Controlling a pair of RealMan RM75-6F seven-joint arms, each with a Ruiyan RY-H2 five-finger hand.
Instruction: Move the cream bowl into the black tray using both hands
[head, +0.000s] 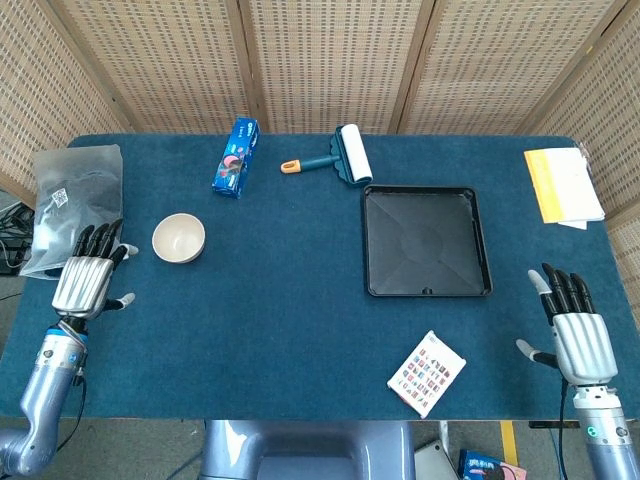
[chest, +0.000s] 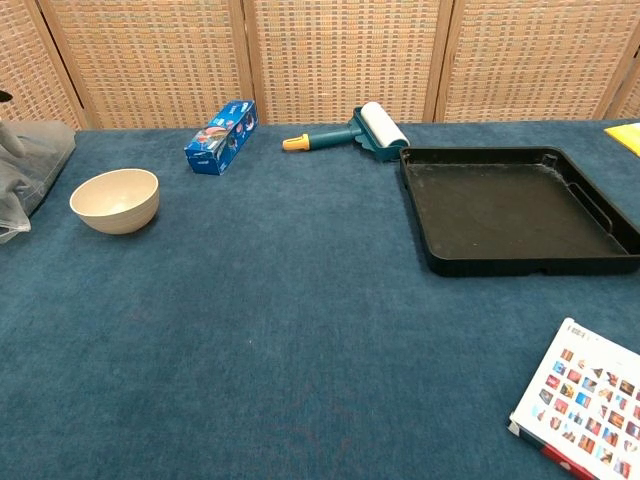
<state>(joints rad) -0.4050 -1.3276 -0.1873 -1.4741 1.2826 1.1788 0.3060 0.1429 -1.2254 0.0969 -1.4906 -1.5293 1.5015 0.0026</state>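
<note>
The cream bowl (head: 179, 238) (chest: 115, 200) stands upright on the blue table, left of centre. The black tray (head: 426, 240) (chest: 510, 209) lies empty to the right. My left hand (head: 87, 278) hovers flat with fingers spread, a short way left of the bowl and apart from it. My right hand (head: 574, 334) is flat and open near the table's front right corner, well away from the tray. Only my left hand's fingertips show in the chest view, at its left edge.
A grey plastic bag (head: 72, 203) lies at the far left by my left hand. A blue box (head: 235, 157) and a lint roller (head: 338, 156) sit at the back. A printed card (head: 427, 372) lies front right, yellow paper (head: 563, 184) back right.
</note>
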